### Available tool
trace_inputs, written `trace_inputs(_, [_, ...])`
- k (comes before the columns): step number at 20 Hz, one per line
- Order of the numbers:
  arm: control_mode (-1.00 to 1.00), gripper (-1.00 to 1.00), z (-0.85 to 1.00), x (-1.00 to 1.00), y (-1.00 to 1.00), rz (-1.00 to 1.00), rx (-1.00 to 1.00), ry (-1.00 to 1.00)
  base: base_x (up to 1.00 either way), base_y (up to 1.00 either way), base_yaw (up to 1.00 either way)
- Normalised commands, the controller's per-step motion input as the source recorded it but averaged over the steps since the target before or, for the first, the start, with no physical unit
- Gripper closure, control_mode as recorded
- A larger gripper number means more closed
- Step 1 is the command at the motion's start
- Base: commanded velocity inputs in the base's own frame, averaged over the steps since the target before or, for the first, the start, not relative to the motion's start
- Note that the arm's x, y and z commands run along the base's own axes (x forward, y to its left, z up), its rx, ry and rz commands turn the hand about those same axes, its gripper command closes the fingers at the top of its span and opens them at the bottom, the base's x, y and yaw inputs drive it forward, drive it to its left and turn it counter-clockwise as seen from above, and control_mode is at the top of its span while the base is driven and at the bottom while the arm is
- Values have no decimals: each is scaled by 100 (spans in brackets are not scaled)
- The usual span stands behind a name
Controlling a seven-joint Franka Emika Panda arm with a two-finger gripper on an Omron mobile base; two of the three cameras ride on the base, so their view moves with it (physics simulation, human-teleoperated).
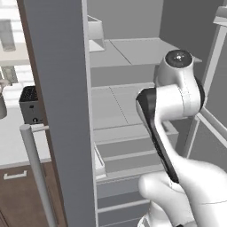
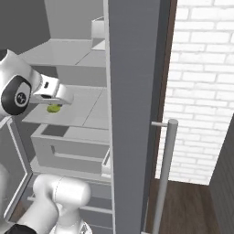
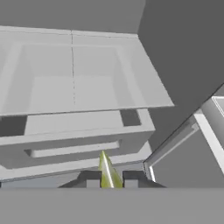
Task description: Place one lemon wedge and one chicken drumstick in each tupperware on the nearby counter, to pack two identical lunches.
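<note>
My gripper (image 3: pixel 111 184) is shut on a yellow-green lemon wedge (image 3: pixel 106 172), whose pointed tip sticks up between the two dark fingertips. From the right base view, the gripper (image 2: pixel 56 104) hangs inside the open fridge over a grey shelf (image 2: pixel 87 109), with the lemon wedge (image 2: pixel 54 109) peeking out beneath it. The pale counter (image 1: pixel 12 139) lies left of the fridge over brown cabinets. Both drumsticks, the second wedge and both tupperware trays are out of view.
The fridge's grey drawer (image 3: pixel 74 131) sits just below the hand. The open door edge (image 1: pixel 57 111) with its bar handle (image 1: pixel 37 173) stands left of the arm, and another door edge (image 2: pixel 132 114) to its right. A black toaster (image 1: pixel 32 105) stands on the counter.
</note>
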Motion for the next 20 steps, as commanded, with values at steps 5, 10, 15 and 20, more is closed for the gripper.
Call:
trace_inputs(5, [-100, 100, -96, -78, -15, 20, -5, 27, 0, 0, 0])
trace_inputs(10, [100, 100, -20, -20, -8, 6, 0, 3, -80, -9, 30])
trace_inputs(15, [100, 100, 0, 0, 0, 0, 0, 0, -88, 72, 46])
trace_inputs(20, [100, 100, 0, 0, 0, 0, 0, 0, -39, 100, 44])
